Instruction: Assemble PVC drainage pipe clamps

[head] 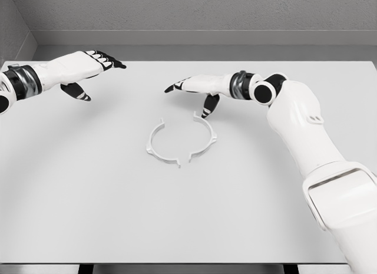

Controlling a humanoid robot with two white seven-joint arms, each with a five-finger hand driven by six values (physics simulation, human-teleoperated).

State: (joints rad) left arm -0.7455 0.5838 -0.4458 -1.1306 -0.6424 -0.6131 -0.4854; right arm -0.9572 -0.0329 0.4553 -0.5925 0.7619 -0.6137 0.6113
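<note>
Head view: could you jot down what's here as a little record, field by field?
surface: white table
parts: two white half-ring clamp pieces, left half and right half, facing each other with gaps between their ends
left hand: over the table's far left, fingers extended, holding nothing
right hand: just beyond the right half, fingers extended, thumb pointing down toward it, holding nothing

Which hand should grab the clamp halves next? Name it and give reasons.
Right. The right hand hovers open just above the right clamp half, its thumb pointing down near that half's top end. The left hand, also open, sits far off toward the table's left edge.
</note>
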